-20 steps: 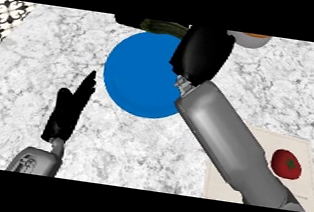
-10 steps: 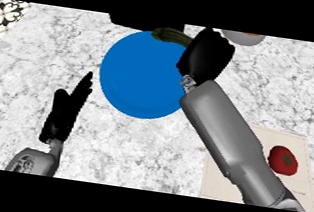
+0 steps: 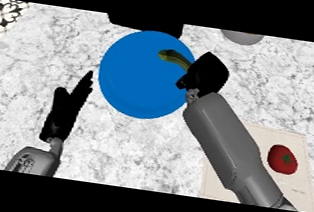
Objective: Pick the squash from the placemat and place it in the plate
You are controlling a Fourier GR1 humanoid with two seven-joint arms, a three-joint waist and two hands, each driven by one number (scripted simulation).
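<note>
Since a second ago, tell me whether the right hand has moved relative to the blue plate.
Yes. The right hand has shifted down and inward over the blue plate, from beyond its far rim to its right part, carrying the squash.

On the speckled grey stone counter (image 3: pixel 281 90) a round blue plate (image 3: pixel 137 82) lies left of centre. The curved olive-green squash (image 3: pixel 174 57) sits over the plate's far right part, against the black right hand (image 3: pixel 208 75). The pale rectangular placemat (image 3: pixel 286 189) lies to the right and nearer, a red tomato (image 3: pixel 283 159) on it. The black left hand (image 3: pixel 66 113) shows left of the plate.
</note>
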